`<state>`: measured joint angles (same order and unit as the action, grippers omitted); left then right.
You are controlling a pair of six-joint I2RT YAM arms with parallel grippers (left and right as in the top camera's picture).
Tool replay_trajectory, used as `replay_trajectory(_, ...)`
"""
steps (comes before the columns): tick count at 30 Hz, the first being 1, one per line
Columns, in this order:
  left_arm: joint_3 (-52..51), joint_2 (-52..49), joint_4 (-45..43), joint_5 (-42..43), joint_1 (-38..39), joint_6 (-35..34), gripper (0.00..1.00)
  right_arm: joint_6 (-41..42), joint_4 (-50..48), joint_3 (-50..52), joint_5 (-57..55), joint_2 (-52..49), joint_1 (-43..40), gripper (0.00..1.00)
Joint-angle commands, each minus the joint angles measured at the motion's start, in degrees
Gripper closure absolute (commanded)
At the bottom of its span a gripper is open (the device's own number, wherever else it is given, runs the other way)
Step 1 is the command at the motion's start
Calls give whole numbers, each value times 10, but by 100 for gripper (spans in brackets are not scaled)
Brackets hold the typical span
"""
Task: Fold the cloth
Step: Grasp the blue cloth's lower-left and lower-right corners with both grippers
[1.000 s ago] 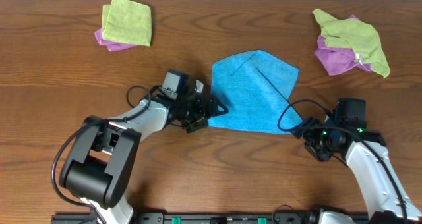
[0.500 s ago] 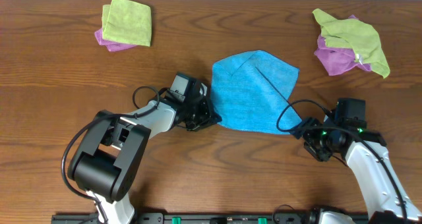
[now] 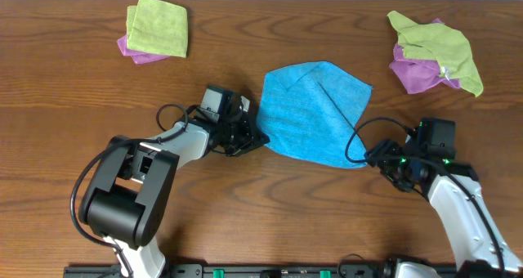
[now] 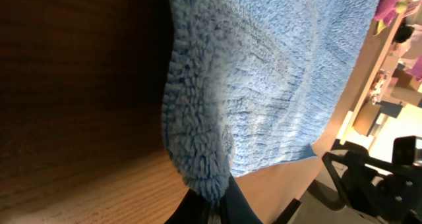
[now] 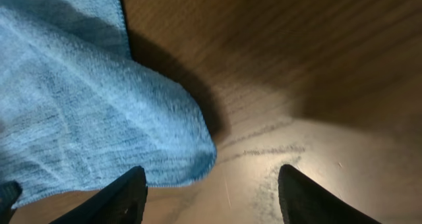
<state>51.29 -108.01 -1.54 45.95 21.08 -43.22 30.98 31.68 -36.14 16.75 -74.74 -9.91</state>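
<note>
The dark brown wooden desk (image 3: 73,82) carries a rumpled blue terry cloth (image 3: 315,106) spread between the two tools, its near edge running from one to the other. The left tool (image 3: 253,139) is clamped on the corner at its tips. The right tool (image 5: 212,181), fingers apart, has the free corner just ahead of its gap, so it is the nearer to that corner. No container shows.
</note>
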Motion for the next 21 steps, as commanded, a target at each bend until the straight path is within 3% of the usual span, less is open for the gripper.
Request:
replay_trajectory(1,2,13,0,17,-1,15,94,-8,-9,3,13,-30,-4,38)
replay_trajectory(4,2,13,0,17,-1,15,94,-1,-29,3,26,-59,-3,43)
replay_trajectory(16,2,13,0,22,-1,15,95,33,-83,4,60,-120,16,41)
replay_trajectory(21,2,13,0,22,-1,15,94,54,-107,4,57,-132,25,47)
